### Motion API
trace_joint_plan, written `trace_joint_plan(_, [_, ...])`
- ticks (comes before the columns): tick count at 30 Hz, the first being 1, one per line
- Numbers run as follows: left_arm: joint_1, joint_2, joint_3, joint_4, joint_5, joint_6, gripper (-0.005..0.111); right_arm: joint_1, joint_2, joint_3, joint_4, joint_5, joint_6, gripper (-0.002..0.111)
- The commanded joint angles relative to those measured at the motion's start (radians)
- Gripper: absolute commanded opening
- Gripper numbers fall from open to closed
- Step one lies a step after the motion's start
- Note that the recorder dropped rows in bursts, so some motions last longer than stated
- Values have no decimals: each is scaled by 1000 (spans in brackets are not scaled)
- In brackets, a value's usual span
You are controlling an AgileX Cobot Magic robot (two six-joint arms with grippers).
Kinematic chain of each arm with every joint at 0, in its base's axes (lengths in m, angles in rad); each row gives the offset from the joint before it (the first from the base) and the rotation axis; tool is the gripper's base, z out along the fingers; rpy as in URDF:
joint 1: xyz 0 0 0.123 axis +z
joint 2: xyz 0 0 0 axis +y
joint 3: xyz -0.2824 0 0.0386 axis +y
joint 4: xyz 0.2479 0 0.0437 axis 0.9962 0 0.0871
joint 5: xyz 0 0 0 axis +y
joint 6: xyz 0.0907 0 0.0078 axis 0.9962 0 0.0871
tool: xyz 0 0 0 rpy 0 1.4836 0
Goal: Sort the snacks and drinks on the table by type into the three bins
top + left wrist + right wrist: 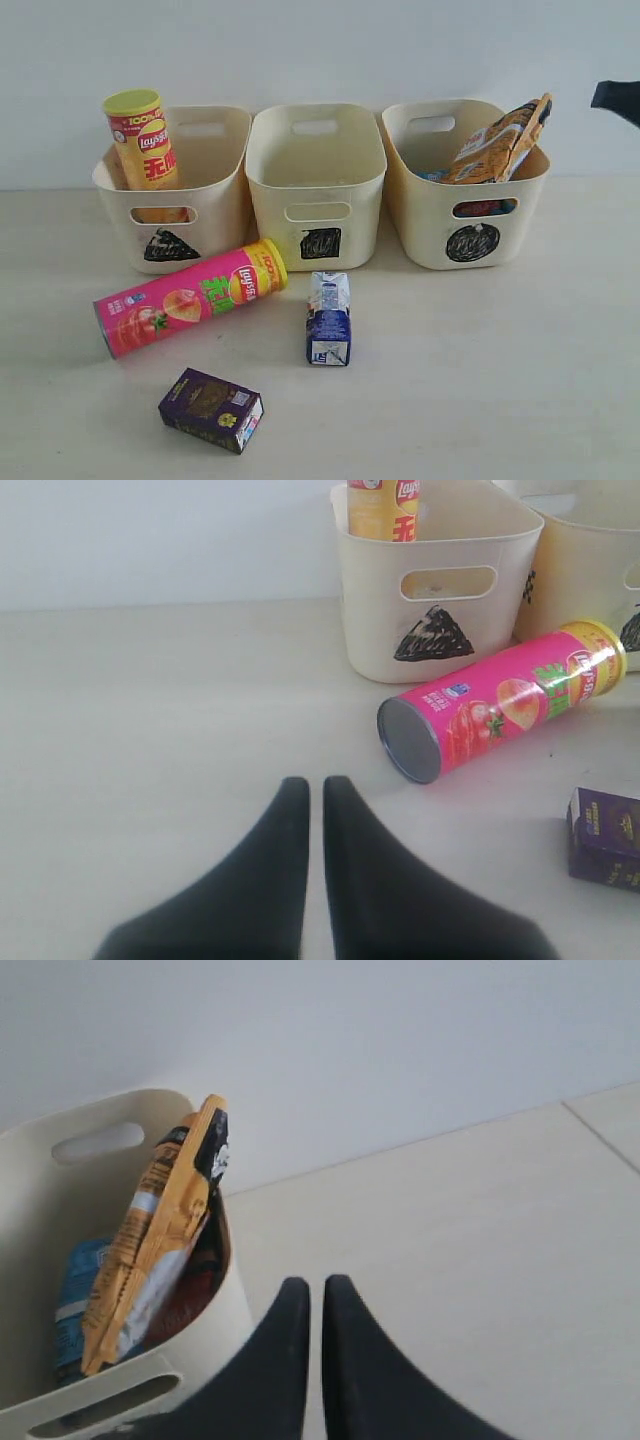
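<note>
Dark purple cardboard drink carton (211,409) lower left; above it we log the pink cylindrical chip tube (190,297) lying flat, axis rising rightward, nearer the left gripper (315,783); it and the right gripper (315,1282) are pinched together, empty.

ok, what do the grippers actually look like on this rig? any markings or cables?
Both alike: the left gripper and right gripper each have two matte black fingers, broad at the base, tapering to rounded tips. No markings or cables show. The exterior view catches only a dark corner, likely of the right arm.
</note>
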Motion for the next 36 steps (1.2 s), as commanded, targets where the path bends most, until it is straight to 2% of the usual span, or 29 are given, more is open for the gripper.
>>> trace_joint_plan(1, [2,-3,-3,50,-14,50,4,118,-43,146,-530,-270,647,1])
trace_joint_plan(2, [2,-3,-3,69,-14,75,4,141,-50,200,-665,-348,820,1])
trace_joint_plan(5, [2,-3,-3,81,-14,98,4,171,-59,352,-974,-586,1150,1])
trace_joint_plan(8, [2,-3,-3,84,-16,98,4,171,-61,448,-1094,-696,1235,1])
trace_joint_plan(11, [2,-3,-3,93,-15,98,4,171,-63,502,-1156,-653,1247,1])
trace_joint_plan(14, [2,-3,-3,93,-54,98,4,171,-63,523,-1256,-534,1285,1])
trace_joint_plan(20, [2,-3,-3,13,-300,46,4,171,-63,523,-1599,-368,1513,1])
trace_joint_plan(24, [2,-3,-3,-95,-480,-129,4,171,-63,525,-1809,-354,1668,1])
trace_joint_plan(29, [2,-3,-3,-118,-551,-505,4,171,-63,525,-1955,-354,1762,1])
trace_joint_plan(32, [2,-3,-3,-106,-647,-574,4,171,-61,525,-1957,-354,1764,1])
trace_joint_plan(36, [2,-3,-3,-1,-897,-643,4,171,-61,525,-1968,-368,1766,1])
